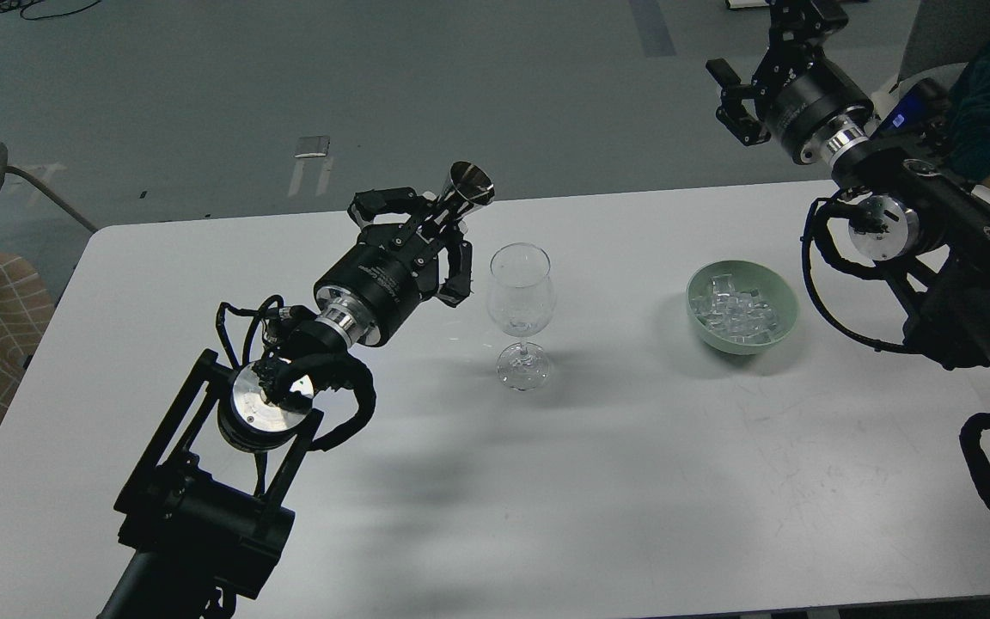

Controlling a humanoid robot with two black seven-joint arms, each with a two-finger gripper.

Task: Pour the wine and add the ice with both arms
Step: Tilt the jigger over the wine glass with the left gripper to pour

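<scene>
Near edge of the white table (546,516) is bare, w/ wide open room across the front half. Left arm (229,430) comes in from 7 o'clock, reaching toward centre; left gripper (439,228) is clenched on a metal jigger (467,191), cone mouth tilted up toward 1 o'clock, raised just at 10 o'clock of the glass (522,314). 1 wine glass, upright near table centre, looks empty; hard to be sure as it's clear. At 3 o'clock of the glass, well apart, 1 pale green bowl (783,297) holds the ice (736,311), a heap of clear cubes, too many and too jumbled to count. Open table between glass and bowl. Right arm (933,215) enters from 3 o'clock; right gripper (736,94) is raised past the far table edge at 1 o'clock of the bowl, fingers spread, holding nothing. Far edge runs just behind the jigger; grey floor (203,103) beyond. 2 arms, 1 glass, 1 bowl, 1 jigger.
</scene>
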